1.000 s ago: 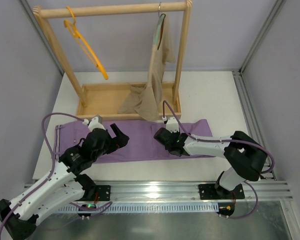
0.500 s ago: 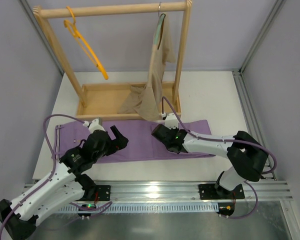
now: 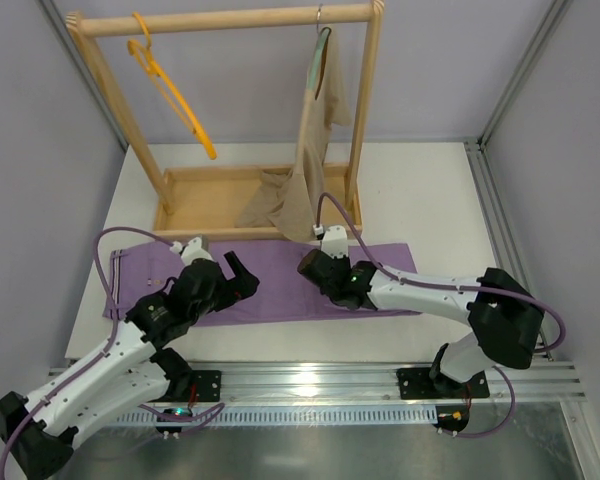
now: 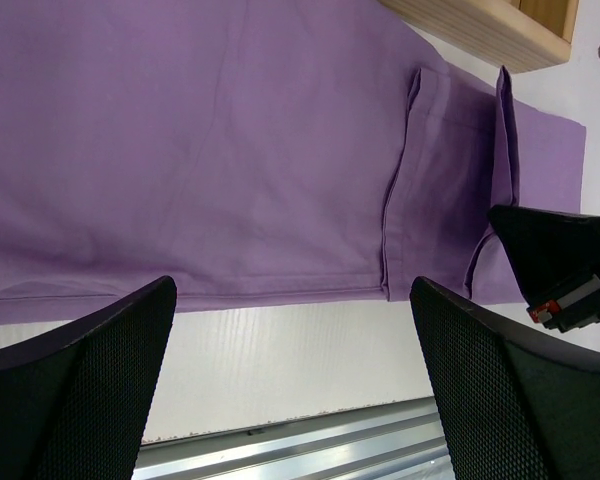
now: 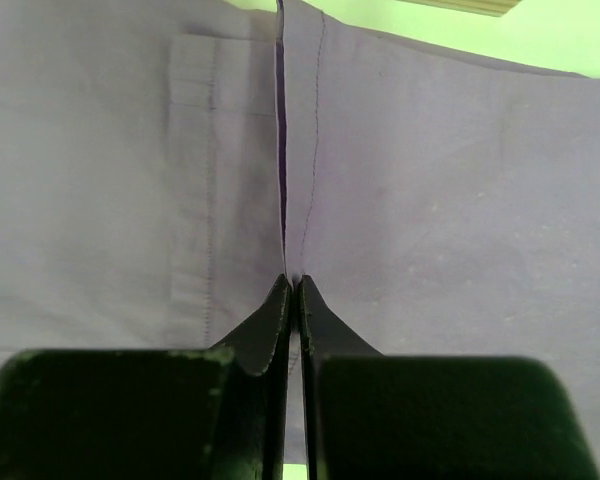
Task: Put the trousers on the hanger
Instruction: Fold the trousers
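Observation:
The lilac trousers [image 3: 270, 285] lie flat along the table in front of the wooden rack, and they fill the left wrist view [image 4: 230, 150] and the right wrist view [image 5: 430, 200]. The orange hanger [image 3: 170, 90] hangs from the rack's top bar at the left, far from both grippers. My right gripper [image 3: 313, 268] is shut, pinching a raised fold of the trousers at the seam [image 5: 292, 290]. My left gripper [image 3: 238, 280] hovers open and empty over the trousers' near edge [image 4: 295, 370], its fingers [image 4: 80, 390] wide apart.
The wooden rack [image 3: 220, 20] with its tray base [image 3: 205, 215] stands behind the trousers. A beige garment [image 3: 315, 150] hangs on a grey-green hanger at the rack's right and trails into the tray. A metal rail [image 3: 310, 380] runs along the near table edge.
My right gripper has moved a little left and toward the rack, drawing the trousers' fabric with it. The left arm has shifted only slightly.

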Available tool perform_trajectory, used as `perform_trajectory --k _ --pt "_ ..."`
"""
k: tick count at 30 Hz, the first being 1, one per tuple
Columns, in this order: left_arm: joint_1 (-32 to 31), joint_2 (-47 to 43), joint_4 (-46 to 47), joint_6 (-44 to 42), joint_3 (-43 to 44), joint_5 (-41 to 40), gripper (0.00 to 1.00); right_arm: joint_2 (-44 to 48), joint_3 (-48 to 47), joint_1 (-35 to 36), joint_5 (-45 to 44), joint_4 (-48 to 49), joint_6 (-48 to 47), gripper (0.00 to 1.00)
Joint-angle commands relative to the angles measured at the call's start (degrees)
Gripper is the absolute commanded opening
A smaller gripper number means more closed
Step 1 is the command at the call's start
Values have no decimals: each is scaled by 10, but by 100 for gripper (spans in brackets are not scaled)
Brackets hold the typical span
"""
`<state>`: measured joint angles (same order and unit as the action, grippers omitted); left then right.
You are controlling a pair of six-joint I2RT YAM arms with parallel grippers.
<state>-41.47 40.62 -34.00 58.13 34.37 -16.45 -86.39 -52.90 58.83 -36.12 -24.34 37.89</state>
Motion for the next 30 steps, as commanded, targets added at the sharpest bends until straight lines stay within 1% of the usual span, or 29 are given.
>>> perform_trajectory --k 1,10,16,21,22,25,26,28,30 --pt "3 4 24 5 -4 -1 100 -9 -25 13 22 52 19 4" --pt "3 3 44 13 -35 12 100 -69 -33 23 49 107 45 4" --pt "3 -9 89 8 -67 42 97 -87 -24 27 65 139 58 4" --pt "3 -13 103 8 -78 51 97 -91 -18 35 77 162 63 5" --pt "3 -12 104 8 -79 53 97 -94 -17 36 79 163 63 6" --pt "3 -7 105 11 -79 54 96 -101 -20 42 73 164 54 17" --pt "3 -6 104 12 -78 53 96 -104 -23 45 68 160 49 25" --pt "3 -5 101 14 -78 51 96 -114 -37 52 44 133 43 28" --pt "3 -7 96 15 -78 48 96 -125 -51 55 29 99 37 28"
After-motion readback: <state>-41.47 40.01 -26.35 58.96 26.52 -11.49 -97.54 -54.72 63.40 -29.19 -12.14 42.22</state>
